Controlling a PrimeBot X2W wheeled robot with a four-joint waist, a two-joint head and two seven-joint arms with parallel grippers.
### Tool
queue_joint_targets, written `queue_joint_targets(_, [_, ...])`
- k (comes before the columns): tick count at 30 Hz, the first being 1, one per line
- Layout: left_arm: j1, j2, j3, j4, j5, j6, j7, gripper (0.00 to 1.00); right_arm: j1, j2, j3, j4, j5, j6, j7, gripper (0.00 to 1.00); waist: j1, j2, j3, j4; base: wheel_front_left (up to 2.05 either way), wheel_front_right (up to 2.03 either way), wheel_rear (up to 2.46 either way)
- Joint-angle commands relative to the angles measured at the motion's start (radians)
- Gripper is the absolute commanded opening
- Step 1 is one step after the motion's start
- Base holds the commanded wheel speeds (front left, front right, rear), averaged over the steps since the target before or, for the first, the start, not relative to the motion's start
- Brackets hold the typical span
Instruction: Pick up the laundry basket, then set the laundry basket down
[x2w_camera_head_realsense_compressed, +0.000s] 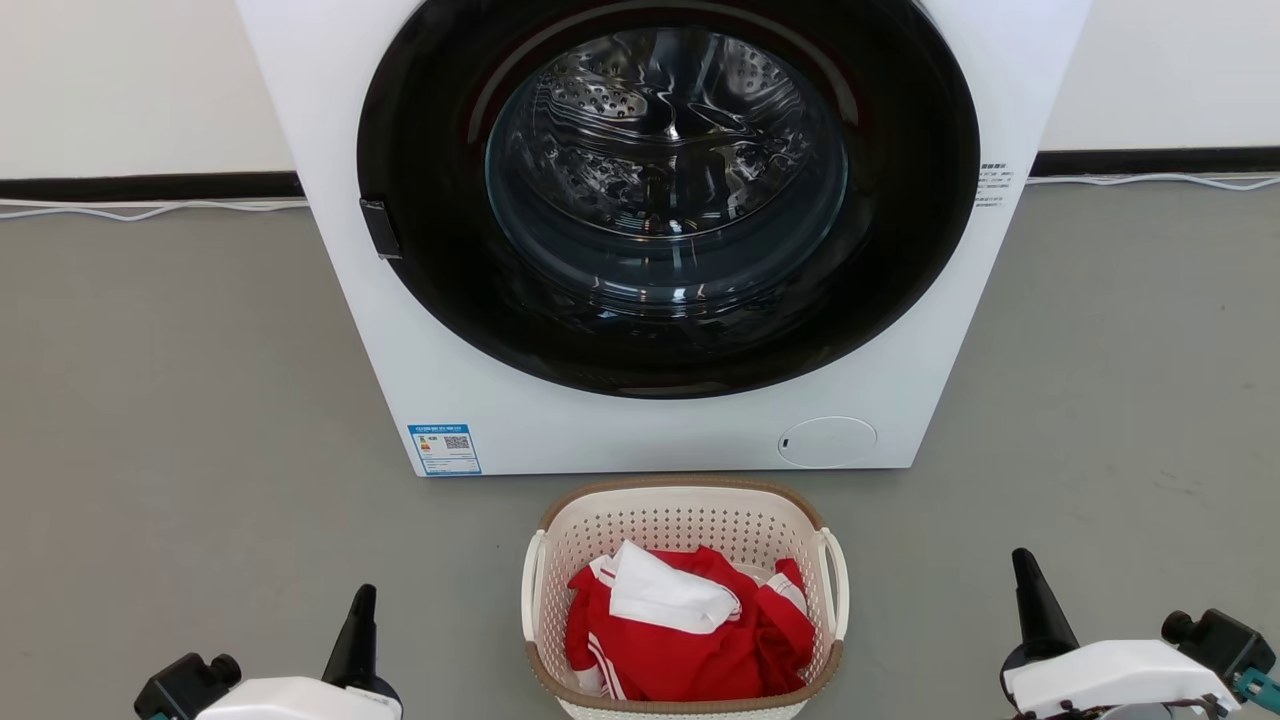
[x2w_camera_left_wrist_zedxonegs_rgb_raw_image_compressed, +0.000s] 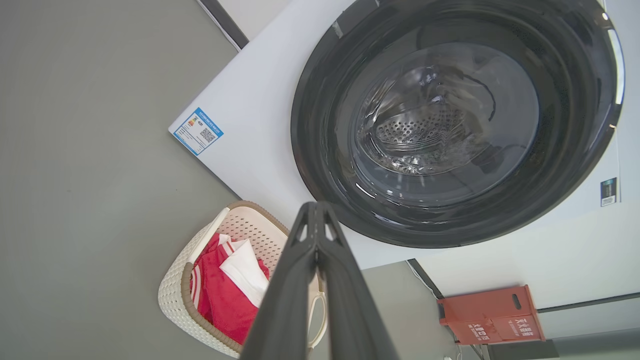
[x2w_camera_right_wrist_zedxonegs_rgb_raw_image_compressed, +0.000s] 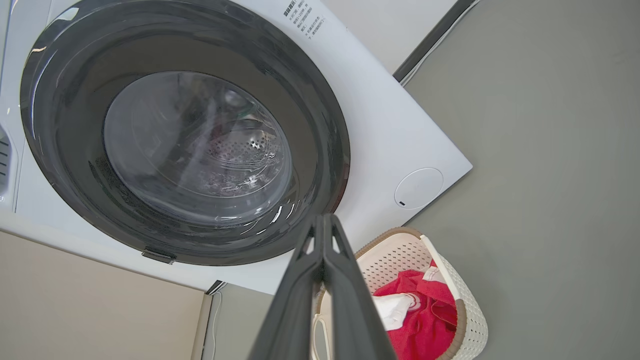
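The left gripper (x2w_camera_head_realsense_compressed: 366, 594) has its two long dark fingers pressed together into one thin point, with nothing between them. It sits at the near left over the bare grey floor (x2w_camera_head_realsense_compressed: 150, 400), fingers pointing toward the far side. The right gripper (x2w_camera_head_realsense_compressed: 1020, 556) is likewise drawn closed and empty. It sits at the near right, a little farther forward than the left one. Each gripper is well apart from the laundry basket (x2w_camera_head_realsense_compressed: 680, 490), which stands between them on the floor, near the middle.

The basket rests upright, its cream perforated walls topped by a brown woven-look rim. One white loop handle (x2w_camera_head_realsense_compressed: 532, 590) is on its left side and another (x2w_camera_head_realsense_compressed: 838, 585) on its right; neither gripper touches them. Inside lies a crumpled red garment (x2w_camera_head_realsense_compressed: 700, 655) with white stripes, and a white piece of cloth (x2w_camera_head_realsense_compressed: 665, 598) is folded on top of it.

Just beyond the basket's far rim stands a white washing machine (x2w_camera_head_realsense_compressed: 560, 420). Its large round door (x2w_camera_head_realsense_compressed: 420, 200) is dark-rimmed, and the perforated metal drum (x2w_camera_head_realsense_compressed: 660, 130) shows through the glass. A small dark latch piece (x2w_camera_head_realsense_compressed: 380, 228) sits at the door's left edge. Low on the machine's front, a blue label (x2w_camera_head_realsense_compressed: 445, 449) is at the left and a round white cap (x2w_camera_head_realsense_compressed: 827, 441) at the right.

Behind the machine a pale wall meets the floor along a black baseboard (x2w_camera_head_realsense_compressed: 150, 186), with a white cable (x2w_camera_head_realsense_compressed: 150, 210) running beside it. In the left wrist view a red box (x2w_camera_left_wrist_zedxonegs_rgb_raw_image_compressed: 487, 315) stands against the wall to the machine's right.
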Motion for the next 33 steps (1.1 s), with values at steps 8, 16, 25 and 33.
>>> queue_joint_targets(8, [-0.057,0.010,0.032,-0.043,-0.104,-0.013,0.026,0.00,-0.048,-0.004,-0.002,-0.050,0.120,0.004,0.033,0.00,-0.0001,0.0000,0.002,0.001,0.00,0.00,0.00])
queue_joint_targets(16, [-0.065,0.010,0.043,-0.057,-0.198,-0.020,0.053,0.00,-0.050,-0.005,-0.010,-0.069,0.229,0.005,0.059,0.00,-0.0001,0.0000,0.003,0.002,0.00,0.00,0.00])
queue_joint_targets(25, [-0.072,0.010,0.055,-0.071,-0.293,-0.027,0.079,0.00,-0.052,-0.005,-0.018,-0.087,0.339,0.005,0.086,0.00,0.0000,0.0000,0.005,0.003,0.00,0.00,0.00])
queue_joint_targets(33, [-0.079,0.011,0.065,-0.083,-0.376,-0.033,0.102,0.00,-0.054,-0.005,-0.025,-0.103,0.436,0.006,0.109,0.00,0.0000,0.0000,0.007,0.003,0.00,0.00,0.00])
